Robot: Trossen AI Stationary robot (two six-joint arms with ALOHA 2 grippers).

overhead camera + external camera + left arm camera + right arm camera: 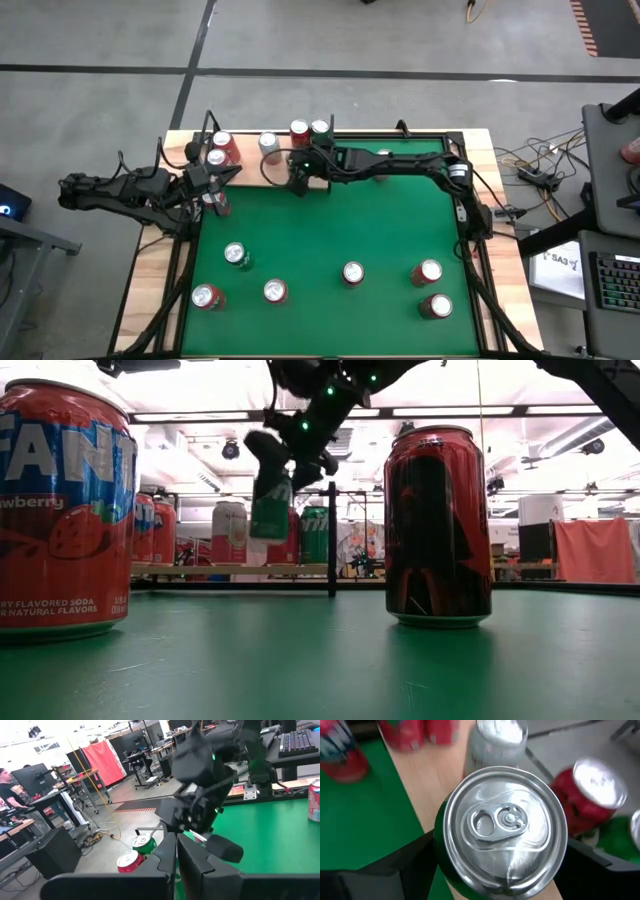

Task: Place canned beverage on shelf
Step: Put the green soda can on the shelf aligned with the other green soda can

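Observation:
A green canned beverage hangs in my right gripper over the shelf, a pale wood panel along the table's far edge. In the right wrist view the can's silver top fills the picture, with a dark finger on each side. Several other cans stand upright on the shelf, among them a red one and a green one. My left gripper waits shut at the shelf's left end; its fingers show closed together. My right gripper pinches the green can's side wall just below its top rim between the two fingers. The fingers slant down from the table's right side. The can hangs nearly upright, top up, with its bottom clear of the shelf board.
Several cans stand on the green felt nearer the front, among them a red Fanta can and a dark red can. A black upright rod rises from the shelf just right of the held can. Three more cans stand by my left gripper.

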